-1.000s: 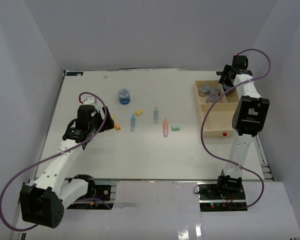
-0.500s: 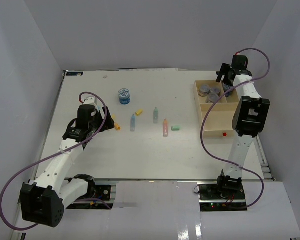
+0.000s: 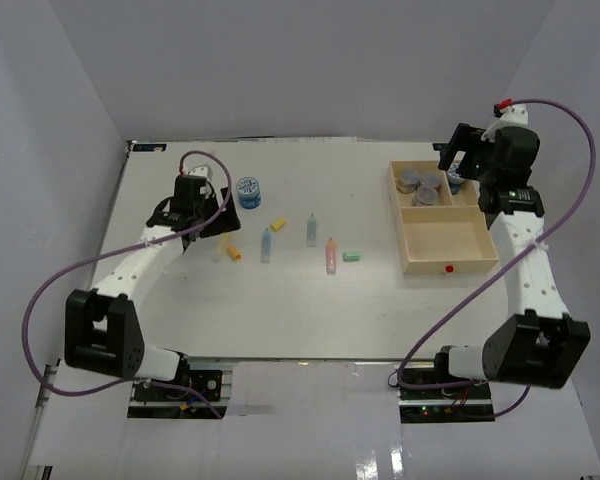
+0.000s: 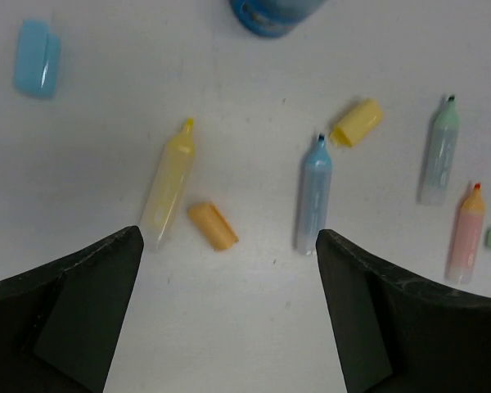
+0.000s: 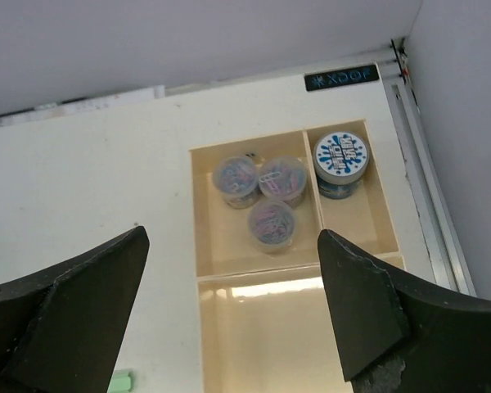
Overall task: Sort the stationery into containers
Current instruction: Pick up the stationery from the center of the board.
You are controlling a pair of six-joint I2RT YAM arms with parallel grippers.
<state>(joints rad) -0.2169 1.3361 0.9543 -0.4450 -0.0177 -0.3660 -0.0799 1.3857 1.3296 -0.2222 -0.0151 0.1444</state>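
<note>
My left gripper (image 3: 212, 222) (image 4: 229, 237) is open and empty above the loose stationery. In the left wrist view a yellow marker (image 4: 168, 184), an orange cap (image 4: 213, 226) and a blue marker (image 4: 313, 195) lie between its fingers. A yellow cap (image 4: 356, 123), green marker (image 4: 439, 151), pink marker (image 4: 465, 233) and blue cap (image 4: 37, 57) lie around them. A blue-and-white tub (image 3: 248, 192) stands beyond. My right gripper (image 3: 455, 165) (image 5: 233, 236) is open and empty over the wooden tray (image 3: 412, 250) (image 5: 198, 246). One small section holds three clear tubs of paper clips, another a blue-and-white tub (image 5: 341, 162).
The tray's larger section (image 5: 303, 336) has nothing in it. A green cap (image 3: 351, 257) lies on the table left of the tray. A small red thing (image 3: 448, 268) sits at the tray's near edge. White walls close in the table on three sides.
My left gripper has moved up the table and now hangs over the markers. My right arm has swung its elbow out to the right, with the gripper still above the tray's far end.
</note>
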